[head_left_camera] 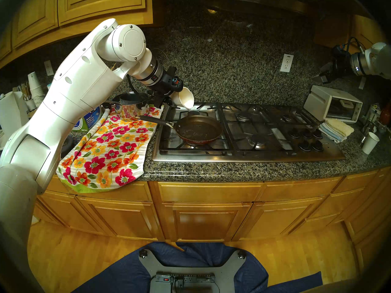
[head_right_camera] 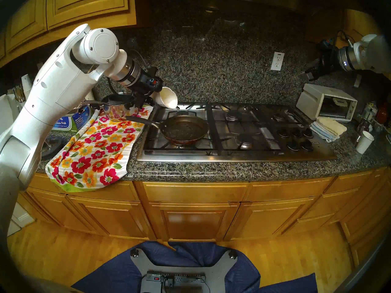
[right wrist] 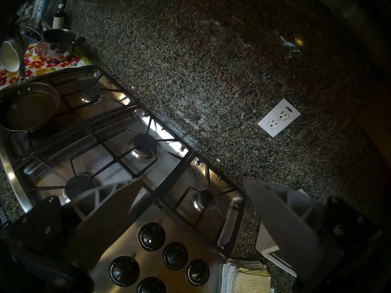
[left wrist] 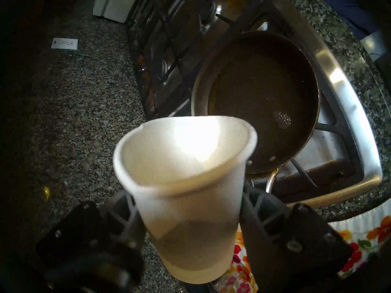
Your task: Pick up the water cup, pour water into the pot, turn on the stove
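L gripper [left wrist: 188,203] clamps tipped water cup [left wrist: 186,180] over pot [left wrist: 264,100]

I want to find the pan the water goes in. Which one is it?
Look at the wide stainless-steel gas cooktop with black grates. On its front left burner sits a shallow round frying pan, dark brown inside, reddish outside, with a long grey handle. The deeper shiny steel saucepan stands off the cooktop, on the flowered cloth.

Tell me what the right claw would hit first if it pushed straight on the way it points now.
The right claw, open and empty, aims down at the back right of the gas cooktop. It would probably meet the black grate over the rear right burner first, or the granite backsplash just behind; depth is unclear.
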You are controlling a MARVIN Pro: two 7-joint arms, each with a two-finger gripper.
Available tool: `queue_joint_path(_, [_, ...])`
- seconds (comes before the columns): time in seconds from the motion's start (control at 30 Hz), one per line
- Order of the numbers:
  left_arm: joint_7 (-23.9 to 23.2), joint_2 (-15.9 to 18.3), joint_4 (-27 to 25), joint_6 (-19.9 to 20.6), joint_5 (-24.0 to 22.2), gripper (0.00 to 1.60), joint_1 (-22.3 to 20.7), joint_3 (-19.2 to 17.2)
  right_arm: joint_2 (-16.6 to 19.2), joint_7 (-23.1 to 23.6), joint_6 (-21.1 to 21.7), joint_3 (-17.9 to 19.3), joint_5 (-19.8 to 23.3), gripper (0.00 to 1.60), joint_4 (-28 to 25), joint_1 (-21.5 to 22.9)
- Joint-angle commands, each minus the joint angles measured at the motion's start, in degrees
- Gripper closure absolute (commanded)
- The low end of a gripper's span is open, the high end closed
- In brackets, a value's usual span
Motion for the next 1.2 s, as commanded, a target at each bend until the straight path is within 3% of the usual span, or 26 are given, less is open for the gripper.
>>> queue_joint_path(0.0, [-0.4, 2.0, -2.4, 3.5, -3.1, 0.81, -1.4, -5.1, -0.4, -0.2, -0.1, 0.0, 0.3, 0.00, 1.5, 1.8])
queue_joint_path(0.67, [1.8, 5.6, -3.7, 12.3, -10.4, 0.70, 3.7, -15.4, -0.4, -0.1, -0.1, 0.0, 0.3, 0.00, 1.6, 1.8])
queue_joint_path(0.9, [3.4, 7.4, -4.5, 14.0, -13.2, 0.66, 7.5, -19.7, -0.4, -0.1, -0.1, 0.0, 0.3, 0.00, 1.6, 1.8])
queue_joint_path(1.17, [6.4, 9.0, -4.7, 14.1, -19.0, 0.56, 14.0, -27.6, -0.4, -0.2, -0.1, 0.0, 0.3, 0.00, 1.5, 1.8])
